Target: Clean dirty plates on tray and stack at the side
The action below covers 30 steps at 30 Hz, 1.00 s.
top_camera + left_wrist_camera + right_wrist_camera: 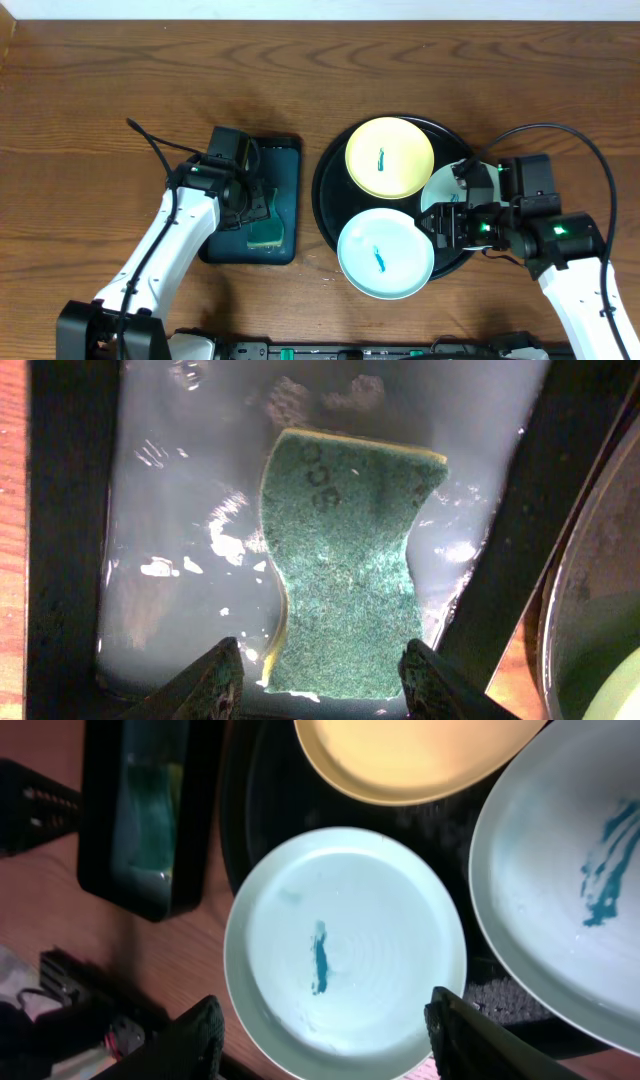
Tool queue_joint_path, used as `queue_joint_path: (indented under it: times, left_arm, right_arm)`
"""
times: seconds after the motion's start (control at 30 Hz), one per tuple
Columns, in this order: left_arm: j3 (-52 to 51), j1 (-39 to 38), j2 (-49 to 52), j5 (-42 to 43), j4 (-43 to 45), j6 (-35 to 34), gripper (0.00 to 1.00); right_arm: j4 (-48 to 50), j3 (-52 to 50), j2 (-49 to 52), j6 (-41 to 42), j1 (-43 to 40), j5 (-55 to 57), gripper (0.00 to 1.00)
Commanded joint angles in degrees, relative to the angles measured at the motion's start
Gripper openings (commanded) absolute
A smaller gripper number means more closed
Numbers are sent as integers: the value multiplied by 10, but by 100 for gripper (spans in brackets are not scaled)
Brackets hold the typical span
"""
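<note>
Green sponge (345, 560) in water-filled teal tray (290, 165)

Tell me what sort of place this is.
Probably a robot lab bench staged as a dishwashing station: scribbled plates on a black tray, a sponge in a shallow water tray, all on a wood table.

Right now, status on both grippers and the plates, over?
Left gripper open over sponge in teal tray. Right gripper open above front mint plate. Three plates on black tray, all marked blue, none stacked.
</note>
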Motion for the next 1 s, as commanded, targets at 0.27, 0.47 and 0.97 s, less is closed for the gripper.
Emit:
queue_joint_path:
  times: [0.27, 0.47, 0.97]
  left_arm:
    - [-71, -25, 87, 5, 116, -2, 44]
    - [-71, -26, 119, 5, 120, 0, 8]
    - [39, -26, -24, 17, -31, 1, 7]
  right_arm:
    - [1, -10, 10, 14, 18, 26, 64]
    - [-12, -14, 20, 14, 18, 52, 64]
    - [90, -140, 113, 45, 39, 58, 49]
